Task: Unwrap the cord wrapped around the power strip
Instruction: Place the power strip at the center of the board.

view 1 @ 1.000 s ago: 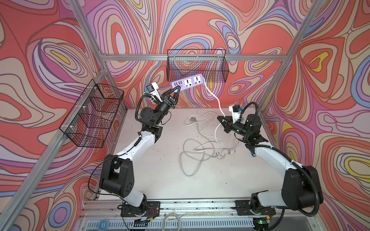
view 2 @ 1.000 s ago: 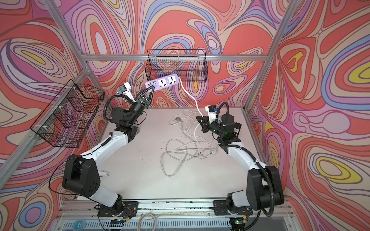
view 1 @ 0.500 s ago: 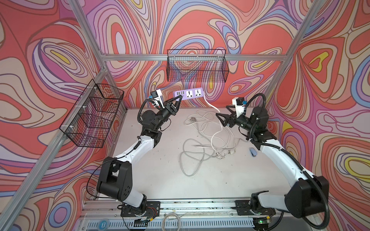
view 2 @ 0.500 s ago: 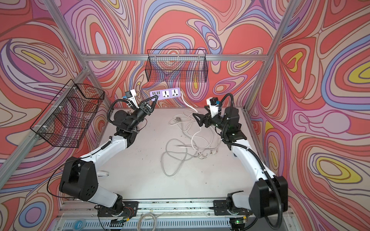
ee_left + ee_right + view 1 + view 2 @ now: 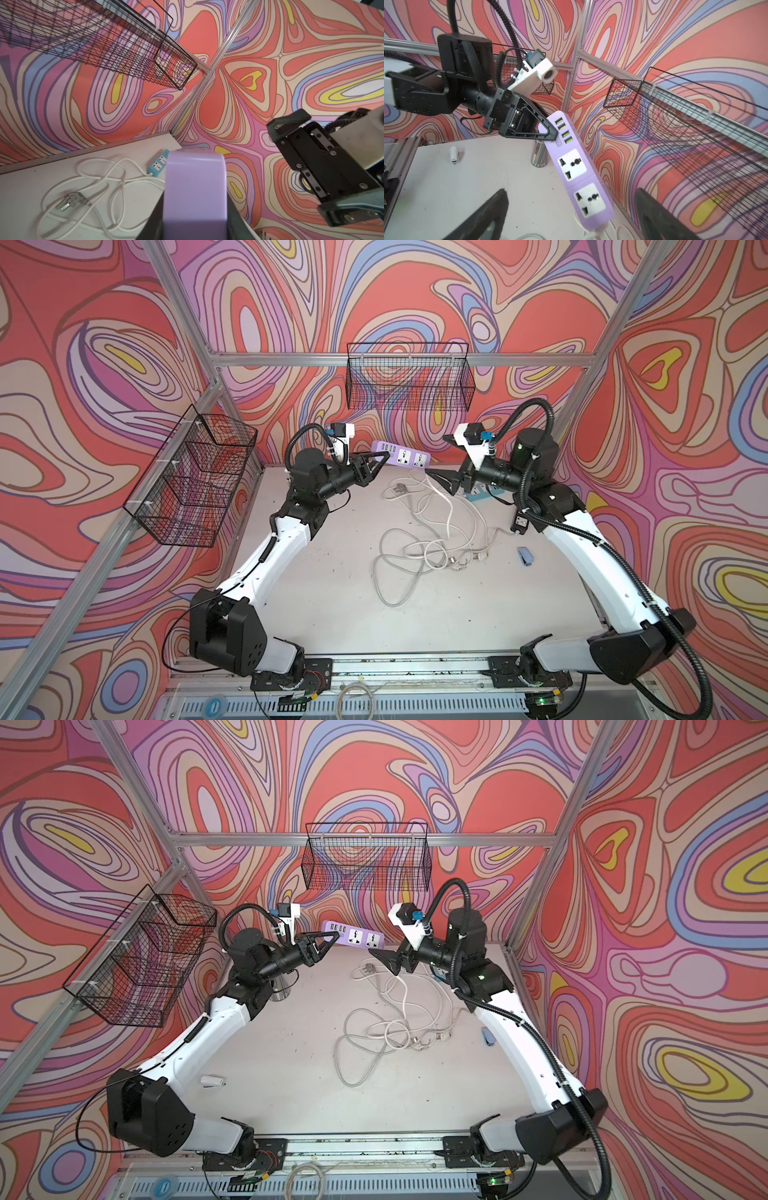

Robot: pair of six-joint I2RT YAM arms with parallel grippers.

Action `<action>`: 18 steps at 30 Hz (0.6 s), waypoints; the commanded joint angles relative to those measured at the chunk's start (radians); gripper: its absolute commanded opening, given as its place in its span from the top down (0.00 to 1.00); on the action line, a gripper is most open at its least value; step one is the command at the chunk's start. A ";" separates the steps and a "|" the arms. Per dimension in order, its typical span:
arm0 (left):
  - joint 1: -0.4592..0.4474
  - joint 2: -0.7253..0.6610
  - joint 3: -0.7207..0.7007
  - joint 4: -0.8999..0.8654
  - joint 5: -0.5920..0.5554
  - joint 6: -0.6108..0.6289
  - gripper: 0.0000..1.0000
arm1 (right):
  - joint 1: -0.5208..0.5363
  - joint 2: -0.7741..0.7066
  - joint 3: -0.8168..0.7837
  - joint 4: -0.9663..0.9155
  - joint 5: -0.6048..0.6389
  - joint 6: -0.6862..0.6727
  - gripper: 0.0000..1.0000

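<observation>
The purple power strip hangs a little above the table's back edge. My left gripper is shut on its USB end. In the left wrist view the strip fills the space between the jaws. Its white cord leaves the far end and lies in loose loops on the table, with the plug flat. No turns of cord show around the strip. My right gripper is open just short of the cord end and holds nothing.
A blue power strip lies behind my right gripper. Wire baskets hang on the back wall and the left wall. A metal pen cup, a white charger and a small blue item stand around the table.
My left arm has brought the strip down from in front of the back basket. My right gripper has opened, let go of the cord and swung up toward the strip's cord end.
</observation>
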 commanded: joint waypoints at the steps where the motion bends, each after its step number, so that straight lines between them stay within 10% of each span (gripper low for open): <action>1: -0.007 -0.034 0.085 -0.178 0.102 0.083 1.00 | 0.057 0.063 0.106 -0.193 0.049 -0.164 0.02; 12: -0.040 -0.017 0.189 -0.319 0.151 0.118 1.00 | 0.145 0.128 0.144 -0.228 0.247 -0.254 0.07; 18: -0.050 -0.019 0.203 -0.328 0.151 0.113 1.00 | 0.156 0.128 0.130 -0.229 0.312 -0.250 0.28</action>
